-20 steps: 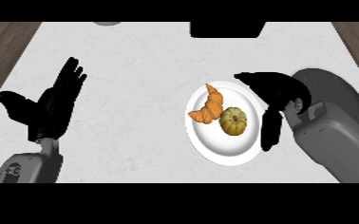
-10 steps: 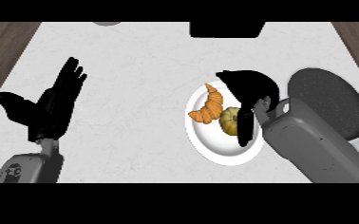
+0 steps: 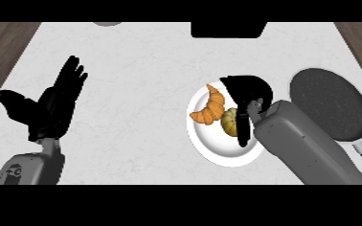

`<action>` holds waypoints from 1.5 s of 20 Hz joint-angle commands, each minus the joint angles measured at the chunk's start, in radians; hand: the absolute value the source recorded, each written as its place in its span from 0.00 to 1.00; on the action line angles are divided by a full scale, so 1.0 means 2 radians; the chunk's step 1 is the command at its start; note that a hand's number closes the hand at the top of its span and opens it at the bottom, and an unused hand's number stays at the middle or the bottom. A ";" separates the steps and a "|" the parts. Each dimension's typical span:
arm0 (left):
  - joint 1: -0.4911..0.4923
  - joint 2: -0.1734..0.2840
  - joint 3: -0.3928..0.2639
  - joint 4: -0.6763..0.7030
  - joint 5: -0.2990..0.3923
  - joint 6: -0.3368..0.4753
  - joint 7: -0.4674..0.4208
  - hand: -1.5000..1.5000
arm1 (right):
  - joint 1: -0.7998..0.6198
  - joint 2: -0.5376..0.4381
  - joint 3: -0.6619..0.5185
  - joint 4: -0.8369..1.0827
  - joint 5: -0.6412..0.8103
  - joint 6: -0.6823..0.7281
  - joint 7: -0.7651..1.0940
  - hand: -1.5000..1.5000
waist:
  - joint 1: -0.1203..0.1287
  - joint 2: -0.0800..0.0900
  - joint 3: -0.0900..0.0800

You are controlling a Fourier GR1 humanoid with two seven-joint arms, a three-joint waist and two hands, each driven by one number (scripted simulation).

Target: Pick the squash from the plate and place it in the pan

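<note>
Nearest the viewer, the right grey forearm (image 3: pixel 304 148) reaches in from the lower right; a second ago its black right hand (image 3: pixel 246 98) hung beside the round white plate (image 3: pixel 216 148), and it has since moved over the plate and come down by the food. Its fingers are still open around the far side of the small round yellow-green squash (image 3: pixel 230 122), the thumb hiding its right side. They have not yet closed round it, so the pick looks begun, not proven.

The squash still lies on the plate, just beside the orange crescent-shaped croissant (image 3: pixel 210 107), neither having shifted. The dark round pan (image 3: pixel 326 103) waits to the right, well apart from the squash, so the lift and carry remain to be done.

At the left edge the black left hand (image 3: pixel 53 105) rests open, fingers up, unchanged.

On the pale marbled desk (image 3: pixel 134 62): one plate, one squash, one croissant, one pan, two hands.
</note>
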 commanded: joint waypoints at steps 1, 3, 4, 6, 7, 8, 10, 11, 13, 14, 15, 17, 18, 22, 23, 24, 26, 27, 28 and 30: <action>-0.008 0.010 0.013 -0.008 0.002 -0.009 0.020 0.50 | 0.006 0.016 -0.016 0.022 0.027 0.020 0.021 0.00 | 0.000 0.000 0.000; 0.003 -0.007 -0.002 -0.028 -0.015 0.005 0.018 0.50 | -0.018 0.037 -0.036 0.057 0.033 0.031 0.008 0.00 | 0.002 0.000 0.000; 0.000 -0.005 0.012 0.000 -0.002 -0.008 0.004 0.50 | 0.018 0.036 -0.014 0.033 0.051 0.018 0.019 0.00 | -0.001 0.000 0.000; 0.002 -0.010 0.000 -0.023 -0.015 0.004 0.023 0.50 | 0.002 0.063 -0.015 0.077 0.064 0.020 0.004 0.00 | 0.001 0.000 0.000; 0.024 -0.019 0.002 -0.005 -0.014 -0.009 -0.015 0.50 | 0.023 0.038 -0.031 0.041 0.061 0.038 0.000 0.00 | -0.001 0.000 0.000; 0.000 -0.008 0.005 -0.008 -0.017 -0.007 0.005 0.50 | 0.007 0.018 -0.042 0.075 0.063 0.048 -0.037 0.00 | 0.000 0.000 0.000; -0.016 -0.016 0.009 0.000 -0.022 0.001 0.013 0.50 | 0.027 0.052 -0.035 0.054 0.086 0.039 -0.011 0.00 | -0.002 0.000 0.000; 0.010 -0.011 0.014 -0.017 -0.010 -0.019 0.003 0.50 | 0.033 0.073 -0.035 0.069 0.104 0.015 -0.026 0.00 | 0.000 0.000 0.000; 0.004 -0.017 0.010 -0.016 -0.022 -0.009 0.013 0.50 | 0.013 0.071 -0.050 0.121 0.125 0.011 -0.069 0.00 | 0.001 0.001 0.000; -0.015 -0.004 0.033 0.009 -0.003 -0.027 0.011 0.50 | 0.001 0.064 -0.058 0.141 0.133 0.007 -0.088 0.00 | 0.001 0.001 0.000; -0.020 0.003 0.039 0.032 -0.006 -0.035 0.000 0.50 | 0.060 0.064 -0.043 0.081 0.136 -0.009 -0.074 0.00 | -0.002 0.000 0.000; 0.017 -0.011 0.037 0.002 -0.003 -0.035 -0.017 0.50 | 0.046 0.097 -0.048 0.106 0.155 -0.015 -0.067 0.00 | 0.000 0.000 0.000; 0.005 -0.027 0.016 0.002 -0.026 -0.015 -0.005 0.50 | 0.022 0.074 -0.072 0.157 0.159 -0.018 -0.126 0.00 | 0.001 0.001 0.000; 0.008 -0.011 0.035 -0.011 -0.015 -0.037 0.007 0.50 | 0.057 0.114 -0.079 0.110 0.167 -0.005 -0.076 0.00 | 0.000 0.000 0.000; -0.015 -0.031 0.014 -0.016 -0.035 -0.006 0.029 0.50 | 0.057 0.094 -0.069 0.162 0.185 -0.018 -0.123 0.00 | 0.000 0.001 0.000; 0.011 -0.029 0.020 -0.010 -0.027 -0.023 0.012 0.50 | 0.071 0.103 -0.070 0.152 0.188 -0.027 -0.135 0.00 | 0.000 0.000 0.000; -0.031 -0.010 0.037 0.019 -0.021 -0.036 0.018 0.50 | 0.033 0.098 -0.067 0.197 0.205 -0.044 -0.196 1.00 | 0.002 0.002 0.000; -0.013 -0.041 0.016 0.018 -0.040 -0.014 -0.006 0.50 | 0.026 0.119 -0.061 0.194 0.208 -0.041 -0.182 1.00 | 0.002 0.001 0.000; -0.009 -0.024 0.035 0.027 -0.026 -0.033 -0.011 0.50 | 0.042 0.109 -0.057 0.193 0.215 -0.050 -0.210 1.00 | 0.001 0.001 0.000; 0.021 -0.031 0.023 -0.010 -0.031 -0.033 -0.005 0.50 | 0.059 0.110 -0.058 0.188 0.231 -0.067 -0.220 1.00 | 0.001 0.000 0.000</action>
